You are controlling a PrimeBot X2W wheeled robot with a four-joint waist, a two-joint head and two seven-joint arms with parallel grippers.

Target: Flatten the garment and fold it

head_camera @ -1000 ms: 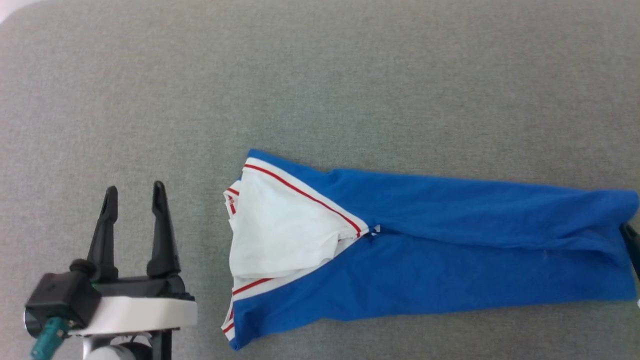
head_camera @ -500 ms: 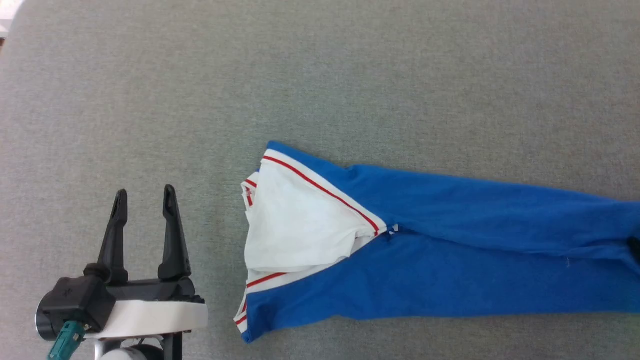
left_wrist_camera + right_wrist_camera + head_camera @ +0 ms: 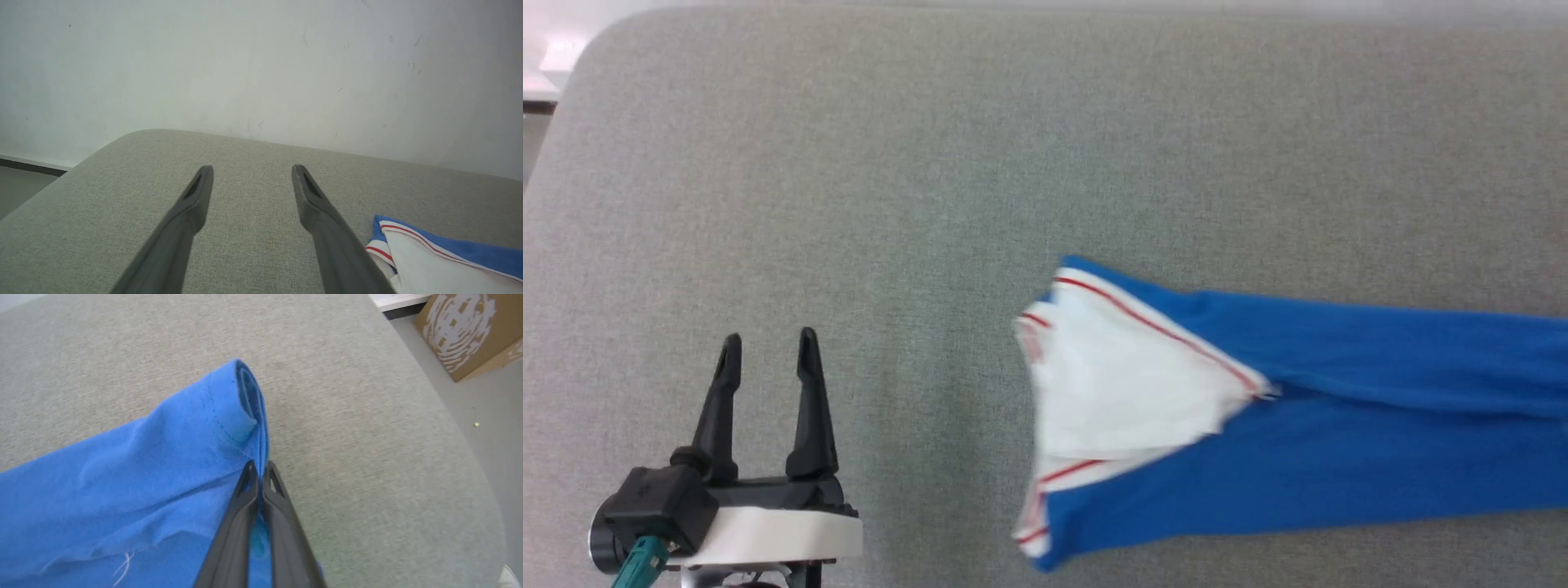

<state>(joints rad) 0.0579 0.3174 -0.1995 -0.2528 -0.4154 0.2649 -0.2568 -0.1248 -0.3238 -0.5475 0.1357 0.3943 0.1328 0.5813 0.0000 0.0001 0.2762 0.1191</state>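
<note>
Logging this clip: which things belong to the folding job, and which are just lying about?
Job: garment, right tool shut on its blue edge, left tool open, grey padded surface underneath.
Lying about: cardboard box.

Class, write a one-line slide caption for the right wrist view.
Right gripper shut on the hemmed edge of the blue garment over a grey fabric surface; cardboard box on the floor beyond.

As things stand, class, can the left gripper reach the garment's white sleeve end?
Probably yes: the left gripper is open, with bare grey surface between it and the white sleeve end.
</note>
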